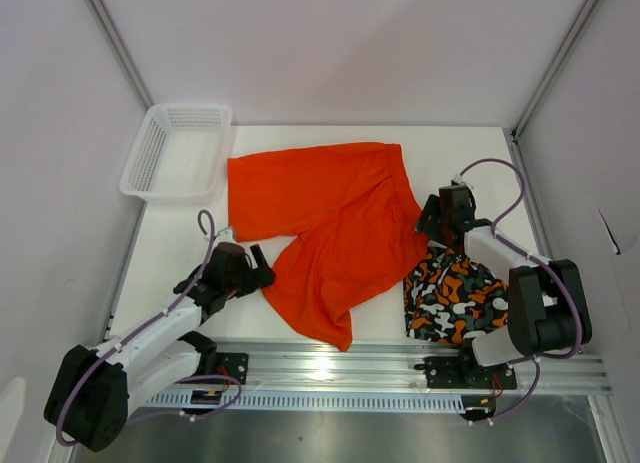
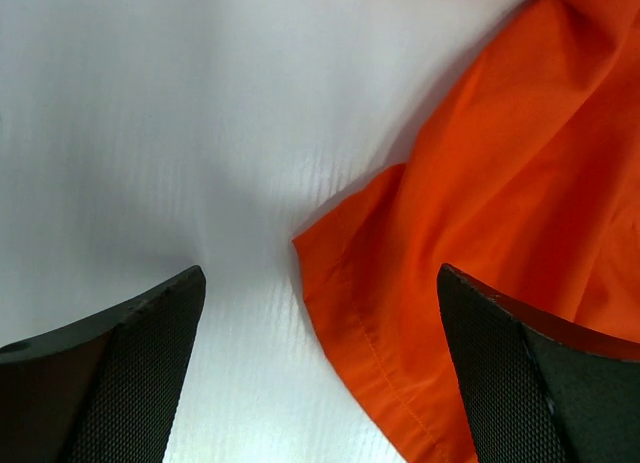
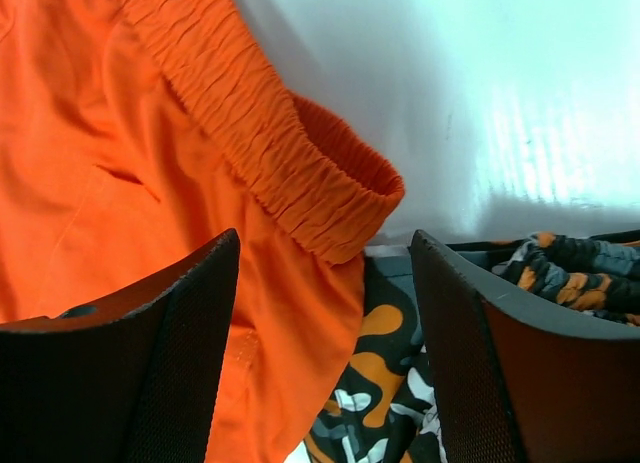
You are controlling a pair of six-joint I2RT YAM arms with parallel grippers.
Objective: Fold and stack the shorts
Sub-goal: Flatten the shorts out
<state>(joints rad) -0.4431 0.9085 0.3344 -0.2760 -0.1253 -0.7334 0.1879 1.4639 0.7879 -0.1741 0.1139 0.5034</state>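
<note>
The left tool (image 2: 320,283) gapes empty at the hem of the orange shorts (image 1: 320,218). The right tool (image 3: 325,245), open and empty, hangs over their waistband. The patterned shorts (image 1: 455,298) lie folded just beside it.

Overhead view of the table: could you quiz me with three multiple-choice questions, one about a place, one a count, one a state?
1. Where on the white table is the white plastic mesh basket? A far left corner; B near right corner; C centre.
2. How many pairs of shorts are there? A one; B two; C three.
3. The left tool is: A open and empty; B shut on fabric; C holding the basket.
Answers: 1 A, it sits by the far left corner. 2 B, plain bright orange fabric shorts and blotched orange, black, white and grey fabric shorts. 3 A, its fingers stand wide apart, gripping nothing.
</note>
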